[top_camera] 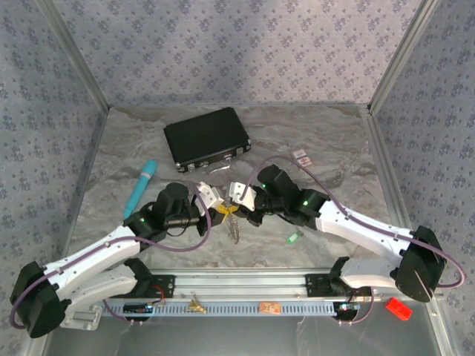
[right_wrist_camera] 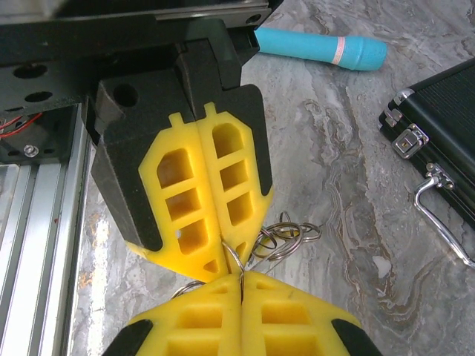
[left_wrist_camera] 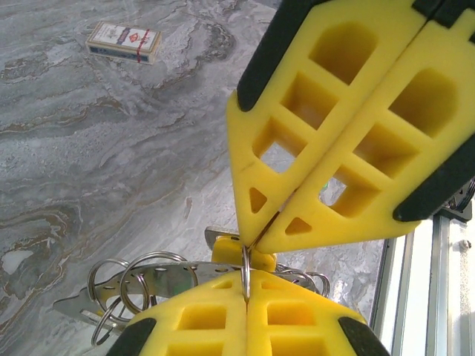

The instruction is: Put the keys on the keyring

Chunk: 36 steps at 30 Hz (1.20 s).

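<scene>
On the marble table (top_camera: 334, 148): black case (top_camera: 206, 139) lies shut toward the far side, with the teal stick (top_camera: 140, 187) to its left.
Left gripper (left_wrist_camera: 246, 289): yellow fingers pressed together, pinching the thin wire of the keyring (left_wrist_camera: 245, 263).
Right gripper (right_wrist_camera: 241, 285): fingers also pressed together on that same ring, tip to tip with the left one, over the table's middle.
Keys (top_camera: 233, 222): bunch hangs just below the pinch, among spare rings (left_wrist_camera: 141, 278).
Green key (top_camera: 292, 238): lies loose on the table beside the right arm (top_camera: 356, 222).
</scene>
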### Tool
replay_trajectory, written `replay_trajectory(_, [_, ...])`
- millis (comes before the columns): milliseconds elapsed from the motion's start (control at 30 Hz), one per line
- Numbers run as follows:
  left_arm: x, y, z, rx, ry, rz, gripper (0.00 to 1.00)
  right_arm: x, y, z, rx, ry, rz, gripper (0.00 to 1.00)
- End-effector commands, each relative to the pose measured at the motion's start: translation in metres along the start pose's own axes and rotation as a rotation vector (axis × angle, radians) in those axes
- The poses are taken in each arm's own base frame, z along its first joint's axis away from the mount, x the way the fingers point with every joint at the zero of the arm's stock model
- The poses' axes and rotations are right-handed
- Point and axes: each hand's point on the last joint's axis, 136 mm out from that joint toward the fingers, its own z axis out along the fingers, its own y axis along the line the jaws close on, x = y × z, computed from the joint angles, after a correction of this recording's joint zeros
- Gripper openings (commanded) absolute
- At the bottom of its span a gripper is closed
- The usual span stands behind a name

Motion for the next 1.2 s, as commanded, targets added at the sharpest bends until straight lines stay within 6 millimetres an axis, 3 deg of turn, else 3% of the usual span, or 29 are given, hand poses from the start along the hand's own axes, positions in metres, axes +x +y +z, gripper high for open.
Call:
replay_trajectory(0, [-0.019,-0.01,-0.002,0.051,-0.079,0.025,0.0,-0.007,0.003,0.005,-0.02,-0.036,0.011,0.0])
replay_trajectory(633, [-0.03,0.011,-0.01,-0.046,-0.161,-0.051,0.0,0.007,0.018,0.002,-0.047,-0.001,-0.013,0.0])
replay_trajectory(967, [-0.04,0.013,-0.013,-0.05,-0.213,-0.045,0.0,0.01,0.026,0.004,-0.069,0.023,-0.032,0.31])
replay_trajectory(1167, [-0.048,0.011,-0.02,-0.06,-0.297,0.052,0.0,0.013,0.03,-0.006,-0.093,0.048,-0.025,0.38])
